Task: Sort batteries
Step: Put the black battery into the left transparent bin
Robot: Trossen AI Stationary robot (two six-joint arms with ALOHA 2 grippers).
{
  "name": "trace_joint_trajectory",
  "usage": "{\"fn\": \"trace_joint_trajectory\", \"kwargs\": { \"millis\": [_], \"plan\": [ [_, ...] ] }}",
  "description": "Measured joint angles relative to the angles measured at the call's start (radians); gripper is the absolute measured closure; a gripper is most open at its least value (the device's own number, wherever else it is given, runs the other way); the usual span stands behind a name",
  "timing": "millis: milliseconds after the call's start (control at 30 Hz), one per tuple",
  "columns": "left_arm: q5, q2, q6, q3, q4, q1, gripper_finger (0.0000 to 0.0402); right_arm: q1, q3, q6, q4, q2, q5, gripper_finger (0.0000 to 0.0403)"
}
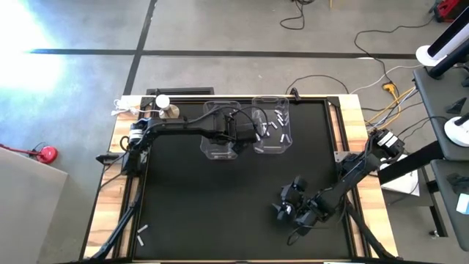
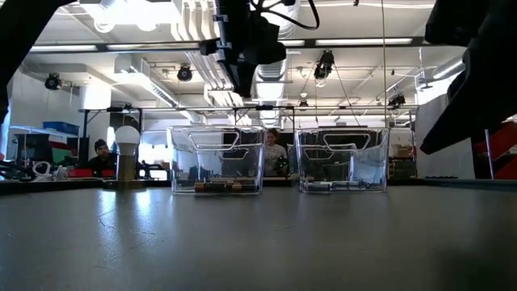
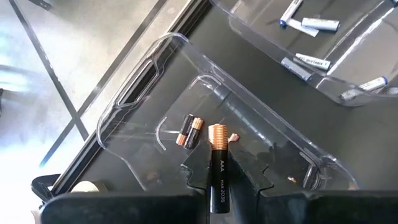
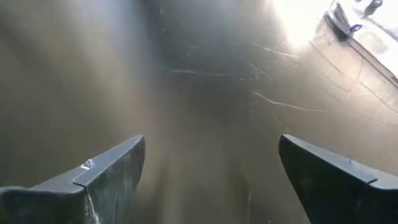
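We start at the left edge of the table (image 1: 220, 235), where two pale batteries (image 1: 141, 235) lie loose near the front corner, well apart from both arms. At the far left corner stands a round white knob (image 1: 163, 101) on a short post. Moving right, our left claw (image 3: 219, 180) hangs above the left clear bin (image 1: 220, 130), clenched on one dark battery (image 3: 219, 163) with a copper end and "AAA" printed along it; the battery sticks out forward from between the fingers, pointing down into that bin. On the bin's floor, just beside the held battery's tip, we see two more dark, copper-ended batteries (image 3: 189, 131) lying side by side and touching. Just beside this bin stands the right clear bin (image 1: 272, 126), so we count two bins in all. In it lie the white batteries (image 1: 272, 126); from the left wrist view we can count about five, scattered, with some lying against one another, though some are cut off by the edge of the picture, so the full number is uncertain. Farther right and nearer the front, our right claw (image 4: 211, 180) is low over bare table with its fingers spread wide and nothing between them, well apart from the bins. In the low view, two people (image 2: 101, 156) sit in the room behind the table.
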Motion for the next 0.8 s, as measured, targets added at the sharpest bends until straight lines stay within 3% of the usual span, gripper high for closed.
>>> {"fn": "trace_joint_trajectory", "kwargs": {
  "millis": [233, 533, 800],
  "plan": [
    [0.010, -0.001, 0.045, -0.021, -0.005, -0.003, 0.0387, 0.002, -0.001, -0.096, 0.006, 0.001, 0.014, 0.0042],
    [0.158, -0.006, 0.183, -0.094, -0.011, 0.054, 0.0387, -0.002, -0.003, -0.060, 0.010, 0.052, 0.016, 0.0042],
    [0.478, -0.069, 0.310, -0.257, 0.186, 0.164, 0.0383, -0.016, -0.003, -0.045, 0.018, 0.078, -0.014, 0.0042]
  ]
}}
